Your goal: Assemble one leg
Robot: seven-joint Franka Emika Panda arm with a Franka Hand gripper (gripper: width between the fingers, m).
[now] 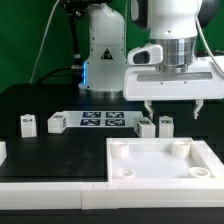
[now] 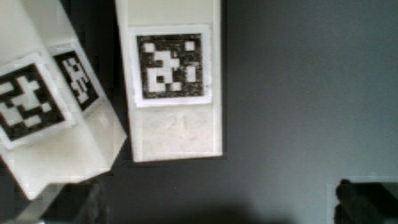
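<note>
We see the gripper (image 1: 173, 108) in the upper right of the exterior view, its thin fingers spread wide with nothing between them. It hangs just above a leg (image 1: 147, 127) and a second leg (image 1: 166, 124), small matte white plastic blocks with black-and-white tags, standing side by side right of centre on the black table (image 1: 60, 150). Two similar blocks (image 1: 27, 123) stand at the left, the flat marker board (image 1: 103, 121) lies between the pairs, and a wide white tray (image 1: 150, 168) with round corner sockets fills the lower right.

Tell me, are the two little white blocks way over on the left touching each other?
Apart. The exterior view shows a strip of black table between the outer block and the inner block.
</note>
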